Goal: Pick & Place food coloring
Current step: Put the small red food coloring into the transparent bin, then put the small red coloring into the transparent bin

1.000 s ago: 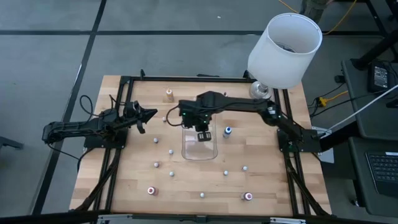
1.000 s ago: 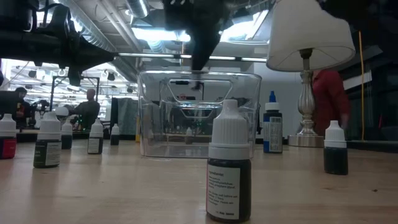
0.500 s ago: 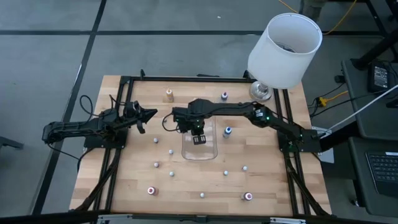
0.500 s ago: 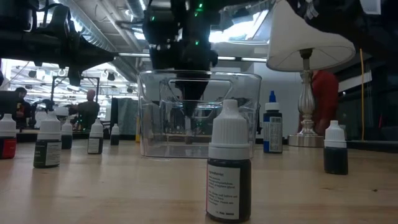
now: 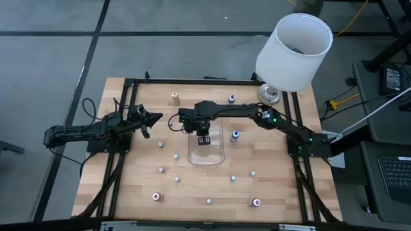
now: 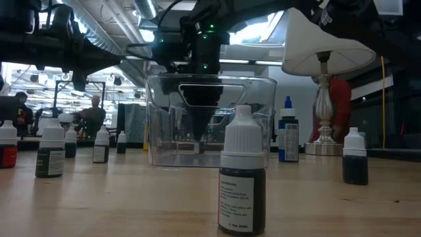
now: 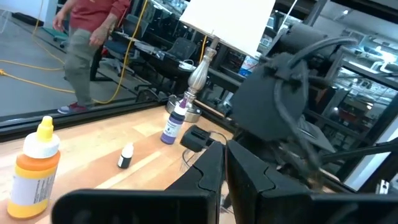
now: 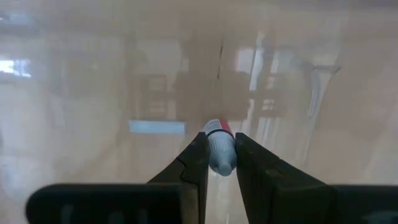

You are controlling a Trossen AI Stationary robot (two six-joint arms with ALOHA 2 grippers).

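1. Food coloring: one small bottle (image 8: 219, 151) with a light-blue cap and red band sits pinched between the fingers of the right gripper (image 5: 203, 139), which hangs inside the clear tray (image 5: 207, 154) near its far end. The jaws are nearly closed on the bottle.
2. Risk: if the jaws open while the bottle is above the floor of the tray, it may bounce or tip on the hard plastic and roll.
3. Risk: the gripper looks close to the tray's far wall; lifting out at a slant could catch the rim and drag the light tray across the table (image 5: 270, 192).
4. The left gripper (image 5: 156, 117) waits closed and empty over the table's left edge.
5. Count from above: one tray, one lamp (image 5: 294, 51), roughly thirteen loose bottles on the table, one held.
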